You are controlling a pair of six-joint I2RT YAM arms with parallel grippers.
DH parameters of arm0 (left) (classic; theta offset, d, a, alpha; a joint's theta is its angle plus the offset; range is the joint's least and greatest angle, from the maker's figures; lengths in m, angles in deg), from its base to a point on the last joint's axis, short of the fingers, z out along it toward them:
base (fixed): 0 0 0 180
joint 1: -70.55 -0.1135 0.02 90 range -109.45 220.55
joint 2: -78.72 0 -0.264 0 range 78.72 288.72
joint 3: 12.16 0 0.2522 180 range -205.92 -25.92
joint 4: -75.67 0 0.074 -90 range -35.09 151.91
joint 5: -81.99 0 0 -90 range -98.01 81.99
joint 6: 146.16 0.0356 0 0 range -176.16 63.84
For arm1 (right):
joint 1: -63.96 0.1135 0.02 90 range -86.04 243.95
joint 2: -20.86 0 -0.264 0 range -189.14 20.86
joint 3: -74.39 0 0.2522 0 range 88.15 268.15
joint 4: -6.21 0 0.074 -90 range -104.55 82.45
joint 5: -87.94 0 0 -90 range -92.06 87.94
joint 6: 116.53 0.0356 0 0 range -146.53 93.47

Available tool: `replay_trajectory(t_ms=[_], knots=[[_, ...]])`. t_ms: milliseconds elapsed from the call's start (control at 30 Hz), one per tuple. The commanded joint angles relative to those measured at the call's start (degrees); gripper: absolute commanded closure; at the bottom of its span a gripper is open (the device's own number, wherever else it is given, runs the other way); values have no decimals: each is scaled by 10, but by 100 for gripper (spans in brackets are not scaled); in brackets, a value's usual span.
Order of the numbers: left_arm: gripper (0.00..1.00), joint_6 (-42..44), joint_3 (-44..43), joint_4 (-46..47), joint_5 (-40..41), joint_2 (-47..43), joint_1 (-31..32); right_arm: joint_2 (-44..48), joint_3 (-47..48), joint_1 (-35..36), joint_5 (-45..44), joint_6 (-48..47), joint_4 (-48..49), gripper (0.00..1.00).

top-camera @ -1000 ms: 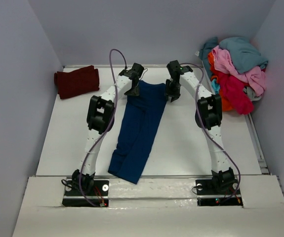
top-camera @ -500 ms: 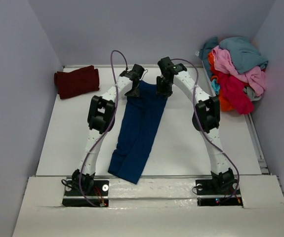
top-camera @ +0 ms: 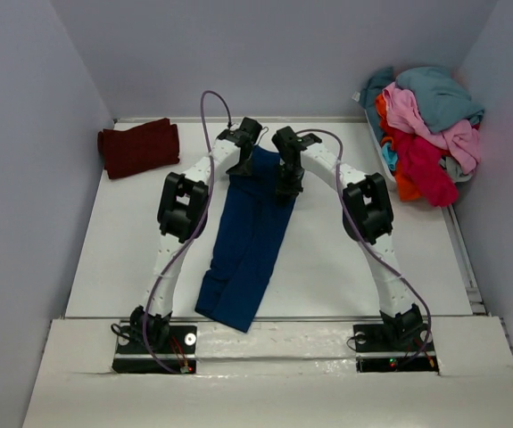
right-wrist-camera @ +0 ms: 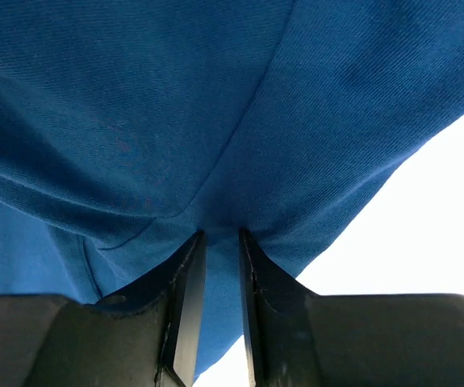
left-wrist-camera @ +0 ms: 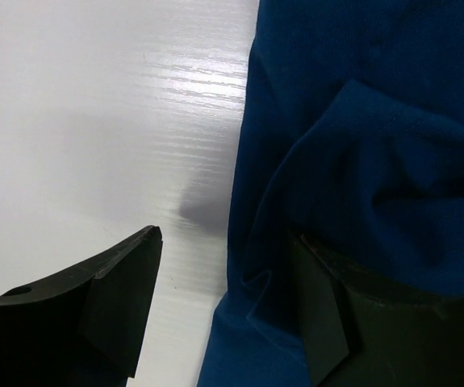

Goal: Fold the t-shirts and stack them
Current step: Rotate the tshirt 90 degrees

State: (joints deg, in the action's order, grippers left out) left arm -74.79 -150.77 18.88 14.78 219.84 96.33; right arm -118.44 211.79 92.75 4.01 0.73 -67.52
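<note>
Cloth of the navy t-shirt (top-camera: pixel 252 236) sat clamped in your right gripper (right-wrist-camera: pixel 220 235) at upper centre of the overhead frame, probably to lift that far end for a fold. Your left gripper (left-wrist-camera: pixel 225 242), just beside it, stood with jaws apart, the shirt's edge lying between them and nothing gripped yet.

Wht table (top-camera: pixel 327 259), gry walls (top-camera: pixel 274 53)

A long blue t-shirt (top-camera: pixel 252 236) lies in a strip on the white table (top-camera: pixel 345 259). The left hand (top-camera: pixel 241 166) and the right hand (top-camera: pixel 288 185) are both over its far end. A dark red t-shirt (top-camera: pixel 138 147) lies far left. A pile of t-shirts (top-camera: pixel 426 120) sits far right.
</note>
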Motion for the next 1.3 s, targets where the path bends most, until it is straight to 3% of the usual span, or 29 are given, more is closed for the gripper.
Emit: replay_trajectory(t_ms=[0, 400, 600, 900, 1267], knots=[[26, -4, 48, -43, 5, -15, -1, 0, -16, -2, 0, 13, 18, 71], [26, -24, 172, -22, -13, -58, -13, -46, 21, -26, -6, 14, -9, 70], [26, -22, 185, -21, -27, -67, -18, -82, 103, -66, 3, 9, -41, 69], [26, -25, 86, -54, -66, -1, -36, -161, 238, -98, 39, 11, -63, 65], [20, -19, -15, -46, -66, 36, -36, -108, 174, -88, 32, -53, -26, 62]])
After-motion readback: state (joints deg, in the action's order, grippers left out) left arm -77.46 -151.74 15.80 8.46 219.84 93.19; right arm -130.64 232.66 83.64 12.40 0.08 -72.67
